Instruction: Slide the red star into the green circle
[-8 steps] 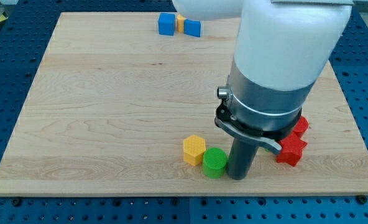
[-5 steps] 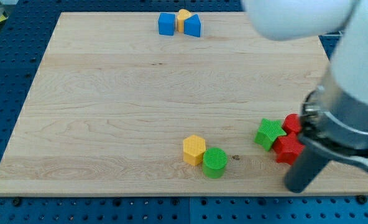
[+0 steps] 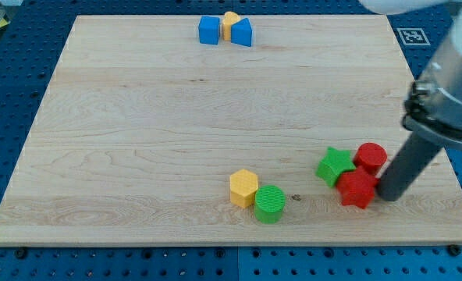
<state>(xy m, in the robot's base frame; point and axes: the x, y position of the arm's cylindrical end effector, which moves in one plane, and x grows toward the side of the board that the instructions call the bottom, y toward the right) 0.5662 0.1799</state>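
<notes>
The red star lies near the board's lower right, touching a green star on its upper left and a red cylinder above it. The green circle sits to the left near the view's bottom edge, touching a yellow hexagon. My tip is against the red star's right side, on the far side from the green circle.
Two blue blocks with a small yellow block between them sit at the board's top edge. The wooden board ends just right of and below my tip.
My tip swung from beside the green circle to the right, past the red star, then up against its right side. The red star and green star shifted slightly left.
</notes>
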